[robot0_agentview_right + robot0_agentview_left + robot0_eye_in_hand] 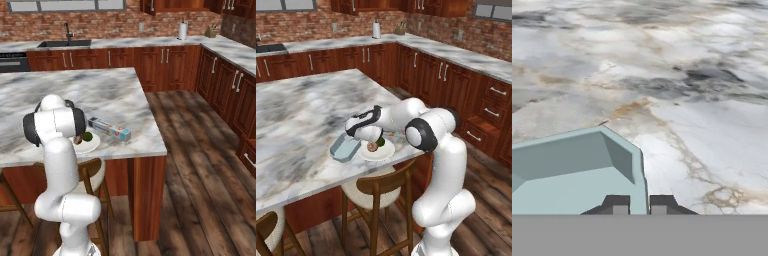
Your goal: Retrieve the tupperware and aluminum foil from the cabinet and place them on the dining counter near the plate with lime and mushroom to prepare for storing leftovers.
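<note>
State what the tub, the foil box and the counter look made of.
Tub: pale blue-green, matte, thin-walled, likely plastic. Foil box: long printed carton, probably cardboard, with red print on its side. Counter: grey-white veined slab with a slight sheen, marble or a look-alike.

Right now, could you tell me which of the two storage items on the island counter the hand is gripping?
The pale blue-green tupperware left of the plate: the hand is shut on its wall. The boxed aluminum foil lies free on the plate's other side.
</note>
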